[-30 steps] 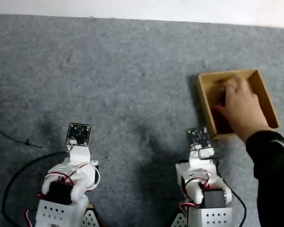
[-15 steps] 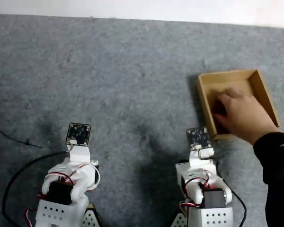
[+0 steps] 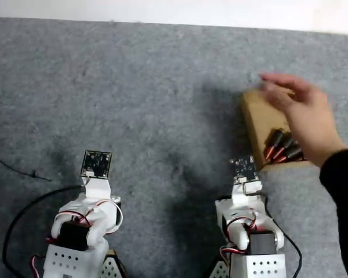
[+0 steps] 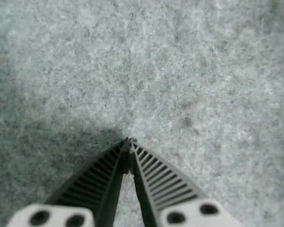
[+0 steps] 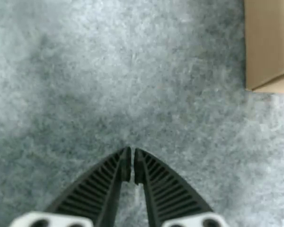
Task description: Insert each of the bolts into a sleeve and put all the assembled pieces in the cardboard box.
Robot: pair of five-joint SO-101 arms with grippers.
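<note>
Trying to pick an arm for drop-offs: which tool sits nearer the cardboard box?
The right tool: the cardboard box lies just ahead of it, while the left tool, on the other arm, faces grey mat farther away.

1. Cardboard box (image 3: 256, 119) on the right side of the mat (image 3: 133, 87), just ahead of the right arm (image 3: 249, 226).
2. Bolts in sleeves (image 3: 283, 147) at its near end, partly under a hand (image 3: 304, 116).
3. Left arm (image 3: 84, 220) well apart, to the left.
</note>
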